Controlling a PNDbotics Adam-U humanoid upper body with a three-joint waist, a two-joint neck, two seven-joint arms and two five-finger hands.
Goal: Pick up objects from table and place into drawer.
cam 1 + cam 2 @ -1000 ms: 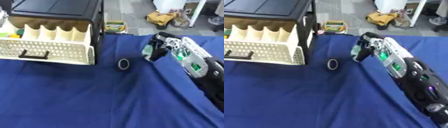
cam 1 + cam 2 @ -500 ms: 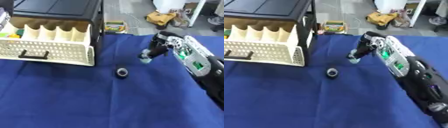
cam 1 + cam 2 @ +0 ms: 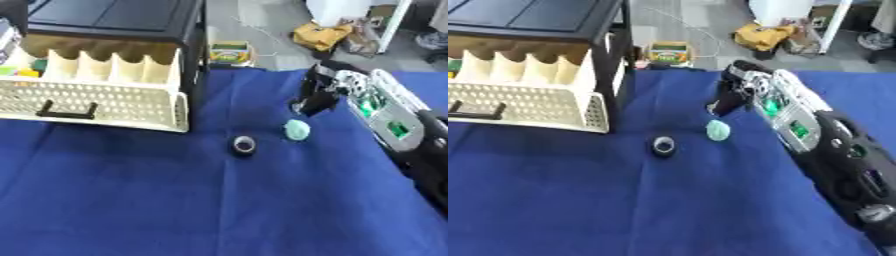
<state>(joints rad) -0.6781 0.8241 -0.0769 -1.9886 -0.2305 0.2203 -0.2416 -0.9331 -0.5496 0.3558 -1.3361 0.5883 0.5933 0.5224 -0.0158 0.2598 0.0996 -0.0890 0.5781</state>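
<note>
Left eye view is showing the right hand (image 3: 317,95) hovering with fingers (image 3: 308,104) curled, holding nothing, above the green lump (image 3: 297,130) lying beside the black ring (image 3: 244,145) on the worktop (image 3: 175,200), risking nudging it away.
</note>
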